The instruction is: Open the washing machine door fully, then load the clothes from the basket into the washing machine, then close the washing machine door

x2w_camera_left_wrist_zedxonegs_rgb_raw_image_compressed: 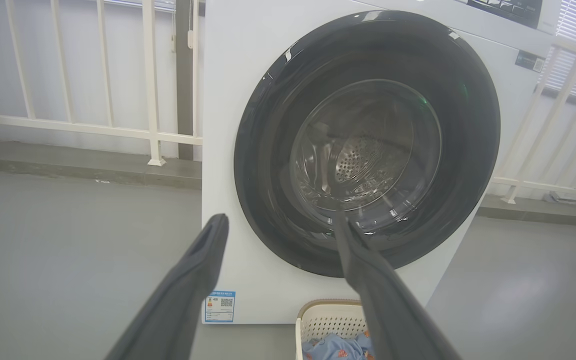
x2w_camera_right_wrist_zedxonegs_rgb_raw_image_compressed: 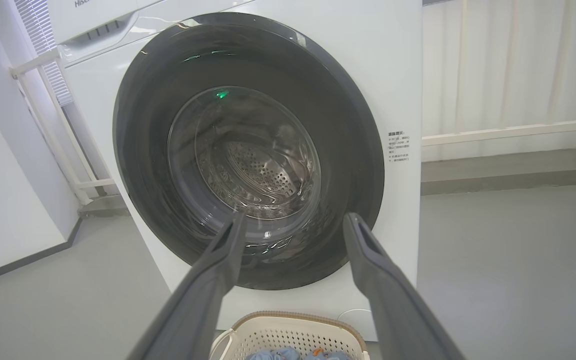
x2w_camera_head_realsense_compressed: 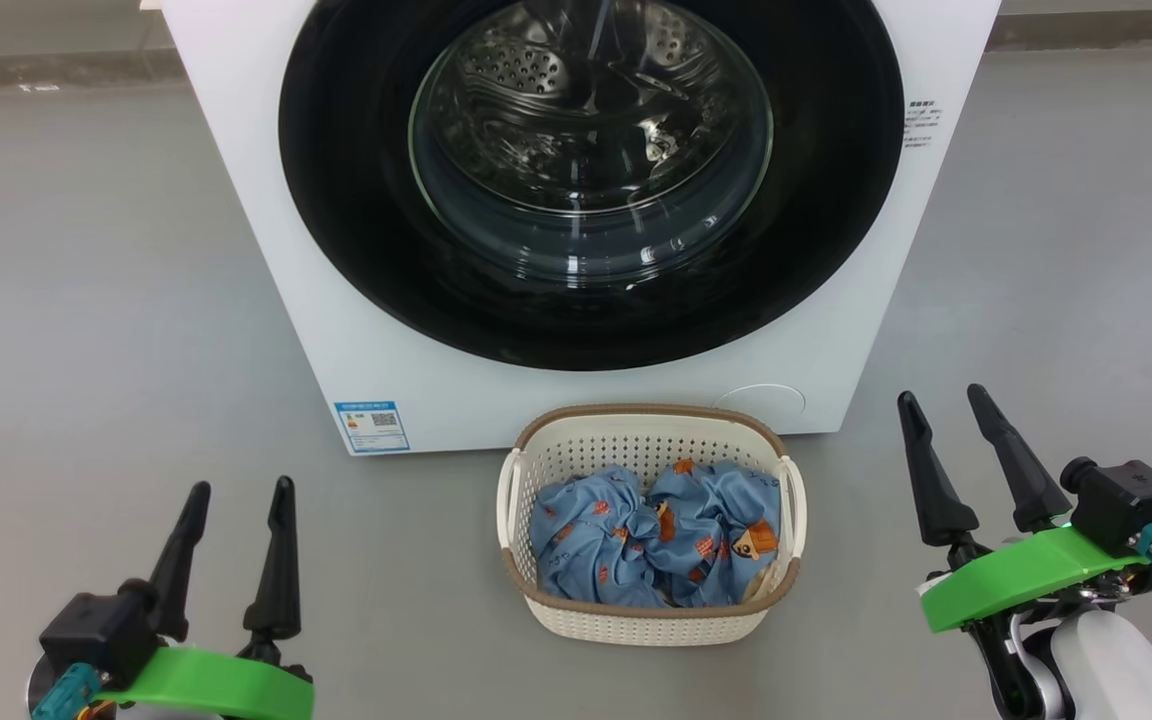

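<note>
Jaws on the left gripper and right gripper stand apart, empty, flanking the cream perforated plastic basket. On its far side the round, black-ringed glass washing machine door sits shut: best hook its rim and swing wide, clear of the basket

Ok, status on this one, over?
Left hand and right hand open, empty. Washing machine door shut, clothes in basket. Basket sits just below the door.
</note>
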`<state>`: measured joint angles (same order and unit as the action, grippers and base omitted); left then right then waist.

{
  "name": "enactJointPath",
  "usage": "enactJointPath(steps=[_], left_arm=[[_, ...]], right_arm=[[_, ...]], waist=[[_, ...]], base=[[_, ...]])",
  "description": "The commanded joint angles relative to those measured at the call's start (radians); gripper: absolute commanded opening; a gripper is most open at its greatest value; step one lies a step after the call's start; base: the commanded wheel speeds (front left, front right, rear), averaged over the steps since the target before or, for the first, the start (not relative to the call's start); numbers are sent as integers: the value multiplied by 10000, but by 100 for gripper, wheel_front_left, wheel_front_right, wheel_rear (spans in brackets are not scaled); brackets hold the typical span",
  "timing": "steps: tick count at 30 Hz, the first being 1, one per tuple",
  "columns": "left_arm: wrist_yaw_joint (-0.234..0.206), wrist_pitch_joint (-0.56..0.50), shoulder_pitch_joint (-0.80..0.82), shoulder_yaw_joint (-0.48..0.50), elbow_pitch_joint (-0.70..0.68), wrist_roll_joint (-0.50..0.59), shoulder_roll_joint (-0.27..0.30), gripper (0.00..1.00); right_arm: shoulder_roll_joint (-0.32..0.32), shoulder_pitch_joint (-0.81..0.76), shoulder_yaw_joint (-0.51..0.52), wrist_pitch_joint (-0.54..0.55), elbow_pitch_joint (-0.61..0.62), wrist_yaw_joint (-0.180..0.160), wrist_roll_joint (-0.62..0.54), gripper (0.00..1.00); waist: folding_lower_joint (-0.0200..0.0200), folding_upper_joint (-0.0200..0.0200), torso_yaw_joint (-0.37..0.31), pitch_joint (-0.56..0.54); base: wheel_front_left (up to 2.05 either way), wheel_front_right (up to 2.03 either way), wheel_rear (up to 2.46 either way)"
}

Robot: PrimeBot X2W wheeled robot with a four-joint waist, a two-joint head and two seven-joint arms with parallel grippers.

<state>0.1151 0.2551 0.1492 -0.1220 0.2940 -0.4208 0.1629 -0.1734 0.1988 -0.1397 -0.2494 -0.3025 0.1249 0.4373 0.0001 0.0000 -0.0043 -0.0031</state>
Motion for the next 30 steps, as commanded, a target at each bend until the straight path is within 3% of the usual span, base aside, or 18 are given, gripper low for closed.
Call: enactJointPath(steps=[1, 21, 30], left_arm=[[69, 66, 507, 352, -204, 90, 173, 100], [45, 66, 487, 408, -94, 237, 228, 100], [36, 66, 458, 449, -136, 320, 201, 100]], right_arm=[[-141, 338, -260, -124, 187, 58, -60, 100], [-358, 439, -359, -124, 72, 58, 60, 100], [-353, 423, -342, -124, 76, 58, 71, 100]], waist=[[-1, 0, -11, -9], [-1, 0, -67, -4], [-1, 0, -48, 1]], base=[[0, 0, 0], [1, 1, -1], [49, 49, -98]])
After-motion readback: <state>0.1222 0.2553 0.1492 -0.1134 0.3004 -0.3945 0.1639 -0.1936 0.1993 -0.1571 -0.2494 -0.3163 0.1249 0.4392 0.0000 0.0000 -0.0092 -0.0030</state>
